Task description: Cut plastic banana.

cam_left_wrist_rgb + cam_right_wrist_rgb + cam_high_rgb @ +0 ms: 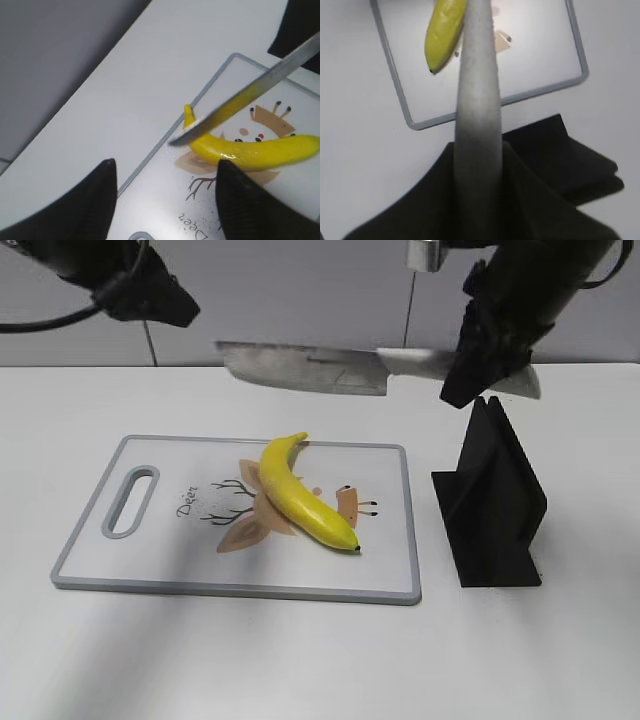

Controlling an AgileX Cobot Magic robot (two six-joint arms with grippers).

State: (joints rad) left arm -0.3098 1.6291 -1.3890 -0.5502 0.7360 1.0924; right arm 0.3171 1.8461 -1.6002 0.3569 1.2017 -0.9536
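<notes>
The plastic banana [298, 494] lies slanted across the middle of the white cutting board [150, 560]; it also shows in the left wrist view [260, 150] and the right wrist view [444, 35]. My right gripper [480, 365] is shut on the grey handle of a knife [310, 368] and holds it level, well above the far edge of the board. In the right wrist view the knife [479, 90] runs up the middle from my right gripper [479, 170]. My left gripper [162, 190] is open and empty, raised over the board's left part; in the exterior view it [150, 290] is at the top left.
A black knife stand [490, 505] sits on the white table right of the board. The board has a handle slot [132, 500] at its left end and a deer print under the banana. A grey wall rises behind the table.
</notes>
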